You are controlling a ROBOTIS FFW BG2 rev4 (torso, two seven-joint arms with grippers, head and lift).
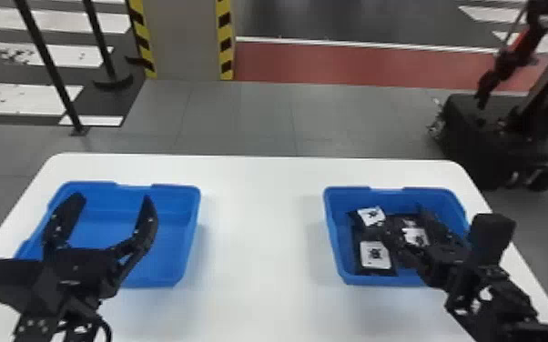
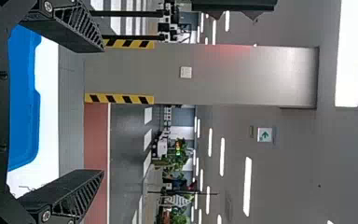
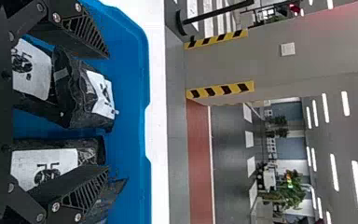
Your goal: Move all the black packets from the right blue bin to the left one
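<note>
Head view: we observed a white counter [image 1: 259, 218] bearing two open blue bins, the left blue bin [image 1: 191, 227] at nine o'clock and the right blue bin [image 1: 332, 236] at three o'clock. The task's black packets lay in the right blue bin, where we distinguished a white-labelled packet at ten o'clock [image 1: 371, 215], a second at eight o'clock [image 1: 374, 255] and a third at three o'clock [image 1: 415, 236]. A smaller patch of white label showed toward one o'clock, partly hidden by the gripping fingers.

We found the right end effector [image 1: 403, 218] among the packets, its arm coming in from about five o'clock. The left end effector [image 1: 113, 197] was above the left blue bin, its arm coming in from seven o'clock; we recorded it as released, its two fingers wide apart.

Right wrist view: we saw the right end effector [image 3: 107, 112] likewise released, its two black fingers well apart, with labelled packets lying between and beneath them. We could not tell whether either finger touched a packet. Black wrapping also showed beside one fingertip.

Beyond the counter, we noted a grey pillar [image 1: 186, 41] with yellow-and-black striped edges at eleven o'clock, a red floor strip [image 1: 364, 63] at one o'clock and a black wheeled base [image 1: 478, 136] at two o'clock.
</note>
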